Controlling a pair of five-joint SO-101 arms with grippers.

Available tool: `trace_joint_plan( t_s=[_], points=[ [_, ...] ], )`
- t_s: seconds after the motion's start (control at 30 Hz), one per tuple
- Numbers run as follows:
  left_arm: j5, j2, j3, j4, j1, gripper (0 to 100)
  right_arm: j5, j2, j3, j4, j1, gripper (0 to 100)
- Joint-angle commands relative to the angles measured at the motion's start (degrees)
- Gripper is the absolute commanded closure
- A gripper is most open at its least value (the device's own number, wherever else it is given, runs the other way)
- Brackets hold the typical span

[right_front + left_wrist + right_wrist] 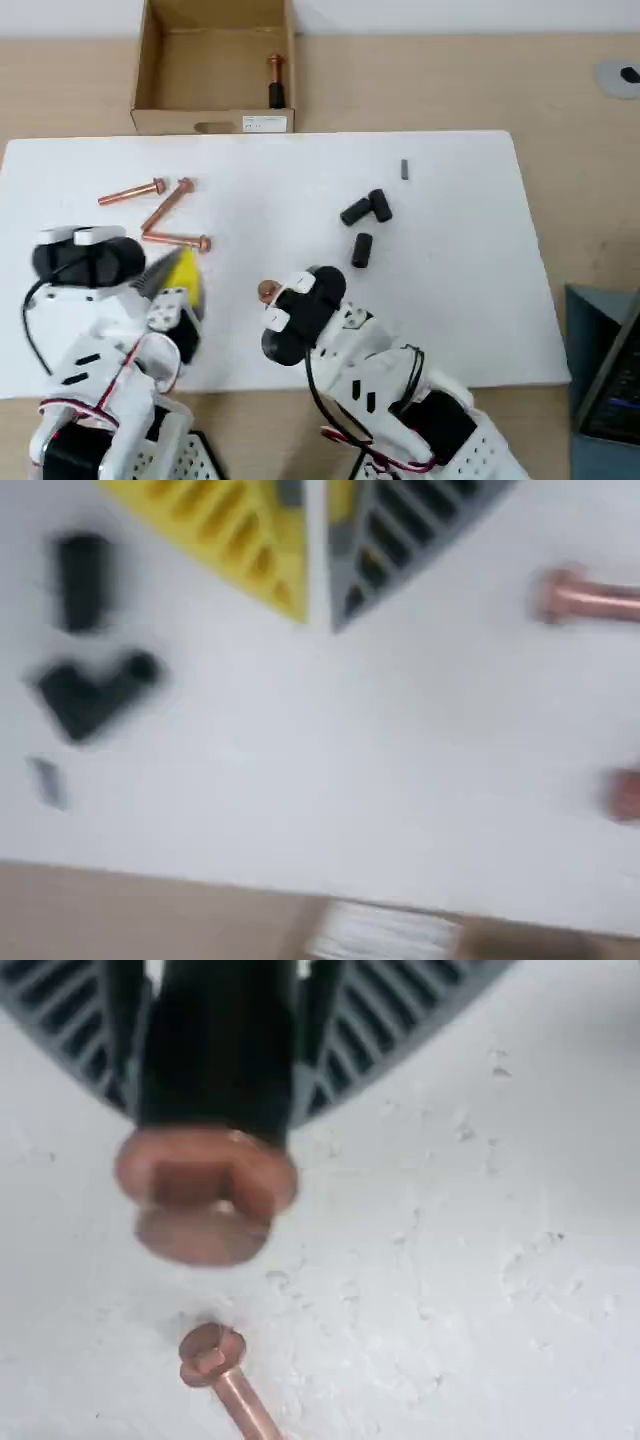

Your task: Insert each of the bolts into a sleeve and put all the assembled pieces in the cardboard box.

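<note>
My right gripper (pixel 215 1110) is shut on a black sleeve (pixel 215 1050) with a copper bolt inside; the bolt's head (pixel 205 1185) sticks out just above the white mat (pixel 450 300). In the high view that head (pixel 267 291) shows beside the right arm, near the mat's middle. My left gripper (pixel 172 277), with one yellow and one grey finger, is shut on nothing, just below three loose bolts (pixel 175 240). Three loose sleeves (pixel 362 249) lie right of centre. One assembled piece (pixel 275 80) lies in the cardboard box (pixel 150 70).
A small grey pin (pixel 405 169) lies on the mat beyond the sleeves. A loose bolt (pixel 225 1375) lies on the mat close to my right gripper. The left wrist view has the sleeves (pixel 90 690) and two bolt heads (pixel 585 598). The box stands off the mat's far edge.
</note>
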Motion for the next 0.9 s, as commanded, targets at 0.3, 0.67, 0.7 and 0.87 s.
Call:
trace_joint_plan(
  t_s=[0.3, 0.67, 0.7, 0.87],
  points=[
    [-7.4, -0.1, 14.9, -0.1, -19.3, 100, -0.8, -6.4, -1.7, -0.8, 16.2, 98.9],
    [-8.7, -0.1, 25.6, -0.1, -19.7, 100, -5.5, 17.4, -17.9, -1.7, 17.8, 98.9],
    [-9.8, -0.1, 26.5, -0.1, -19.9, 100, -5.5, 21.4, -20.1, -2.5, 17.8, 98.9],
    [-12.0, -0.1, 28.6, -0.1, -20.2, 100, -5.2, 39.7, -31.7, -7.8, 17.9, 98.9]
  ],
)
